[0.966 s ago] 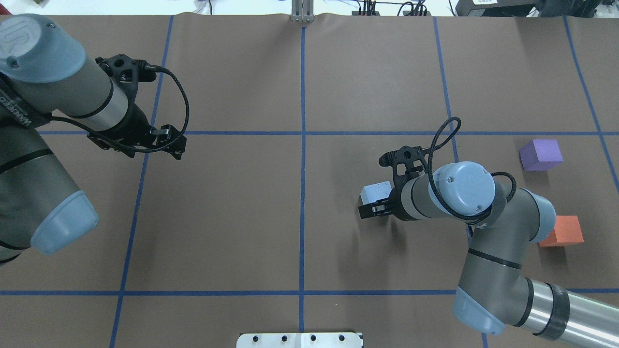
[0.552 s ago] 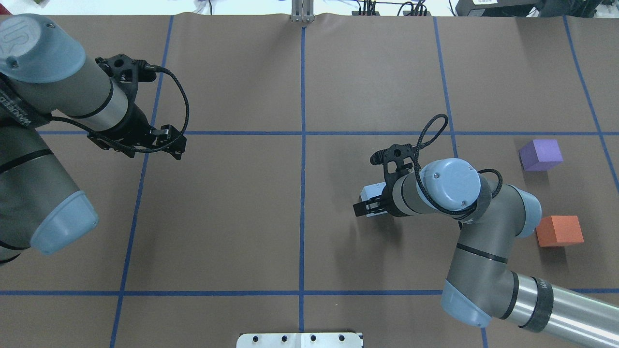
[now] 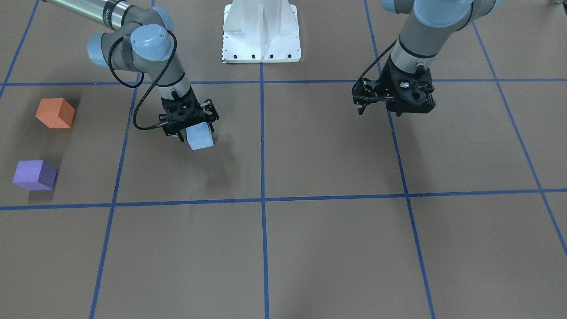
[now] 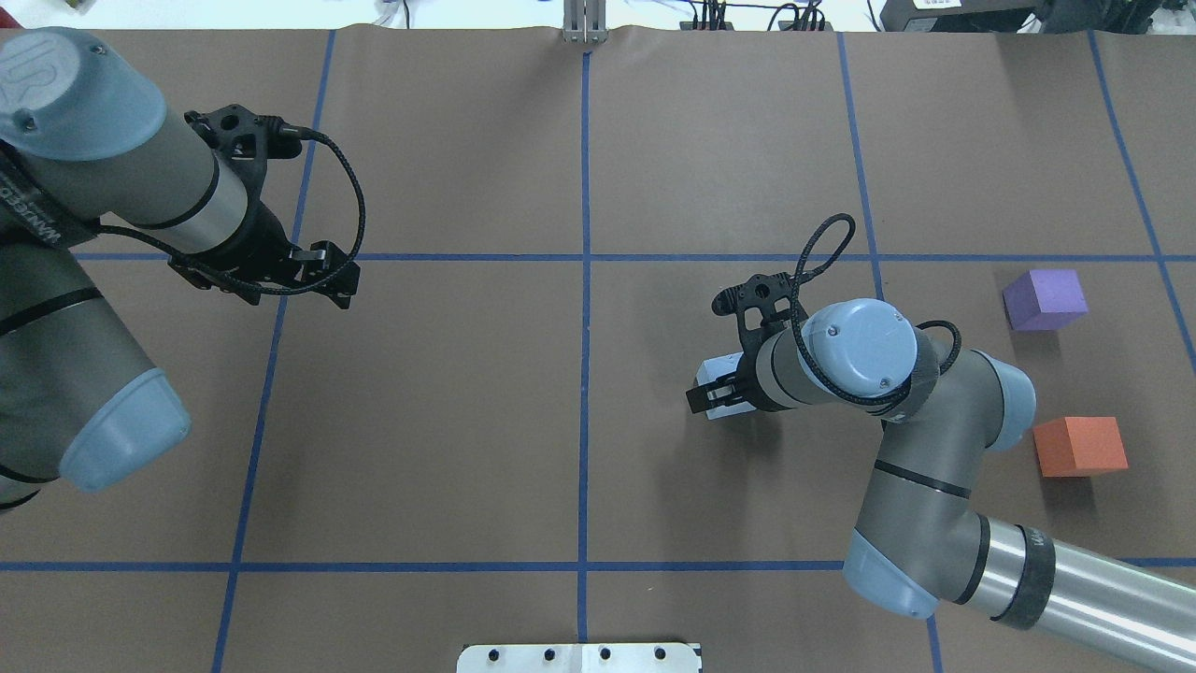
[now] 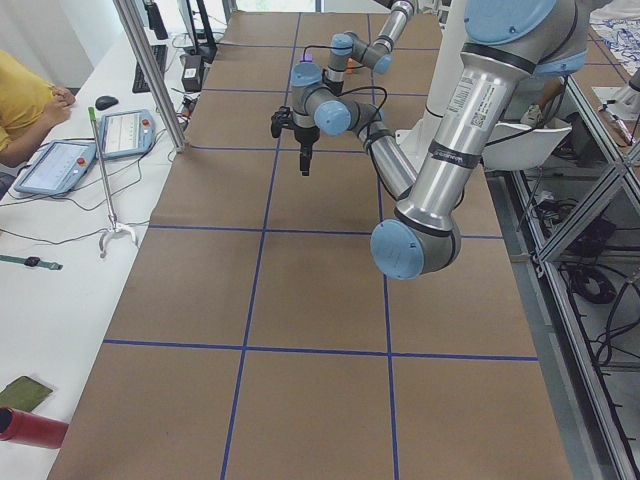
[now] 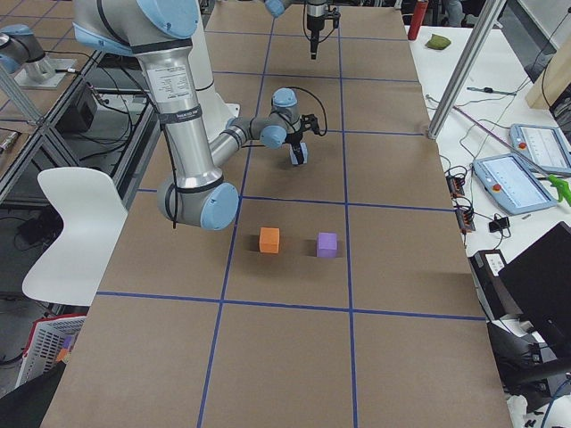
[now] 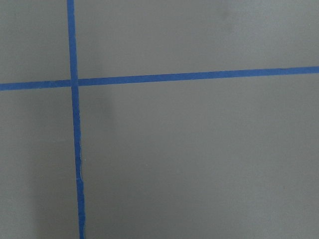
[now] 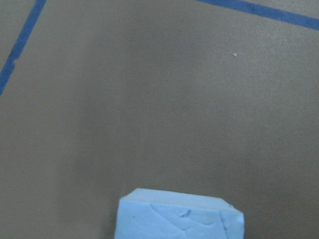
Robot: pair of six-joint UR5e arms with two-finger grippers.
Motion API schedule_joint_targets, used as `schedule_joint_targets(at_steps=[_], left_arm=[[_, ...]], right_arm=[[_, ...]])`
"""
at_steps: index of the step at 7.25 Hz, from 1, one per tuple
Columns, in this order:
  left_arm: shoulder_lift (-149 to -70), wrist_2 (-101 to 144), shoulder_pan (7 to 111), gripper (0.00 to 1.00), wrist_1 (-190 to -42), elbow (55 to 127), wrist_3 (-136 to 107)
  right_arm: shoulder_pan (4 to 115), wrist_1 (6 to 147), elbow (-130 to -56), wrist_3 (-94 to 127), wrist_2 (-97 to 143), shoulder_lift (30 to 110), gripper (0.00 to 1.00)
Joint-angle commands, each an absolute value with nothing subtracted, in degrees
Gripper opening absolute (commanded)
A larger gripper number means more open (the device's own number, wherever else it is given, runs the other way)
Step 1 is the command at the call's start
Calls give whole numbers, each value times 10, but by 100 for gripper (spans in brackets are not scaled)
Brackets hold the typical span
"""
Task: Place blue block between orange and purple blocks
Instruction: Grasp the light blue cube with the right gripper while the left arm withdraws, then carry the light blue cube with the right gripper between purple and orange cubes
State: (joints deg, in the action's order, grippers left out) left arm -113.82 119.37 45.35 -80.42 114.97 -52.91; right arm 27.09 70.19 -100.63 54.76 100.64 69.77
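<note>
The blue block (image 3: 200, 136) lies on the brown table, right of centre in the overhead view (image 4: 712, 371). My right gripper (image 3: 195, 132) is down over it, open, with one finger on each side. The right wrist view shows the block's top (image 8: 179, 216) at the bottom edge. The orange block (image 4: 1081, 446) and the purple block (image 4: 1045, 299) stand apart near the right table end, with a gap between them. They also show in the front view as orange (image 3: 55, 113) and purple (image 3: 34, 175). My left gripper (image 4: 338, 279) hangs open and empty over the left half.
Blue tape lines (image 4: 585, 280) divide the brown table into squares. The white robot base plate (image 3: 261, 44) is at the near middle edge. A side table with tablets (image 5: 60, 165) and a person runs along the far side.
My right gripper has moved a little lower over the blue block, straddling it. The block, the other blocks and the left arm have not moved.
</note>
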Motion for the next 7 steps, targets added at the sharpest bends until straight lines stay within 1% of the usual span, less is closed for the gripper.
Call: schedule_joint_targets(at_steps=[1, 2, 3, 4, 5, 6, 7], left_arm=[[-1138, 1194, 454, 100, -804, 1150, -529], [-1138, 1194, 454, 100, -804, 1150, -529], [-1138, 1195, 460, 100, -804, 1150, -528], [-1126, 1197, 470, 100, -806, 1151, -506], [-1105, 1207, 492, 100, -806, 1151, -453], [-1078, 1229, 526, 100, -809, 1151, -407], [-1054, 1248, 560, 100, -810, 1150, -355]], right_arm=[[279, 702, -1005, 547, 1010, 695, 25], [297, 702, -1010, 545, 1023, 694, 0], [328, 702, -1025, 544, 1060, 702, 0], [367, 702, -1060, 543, 1106, 747, 0], [413, 701, -1091, 522, 1142, 798, 0], [444, 695, -1118, 452, 1155, 875, 0], [488, 695, -1127, 388, 1175, 938, 0]])
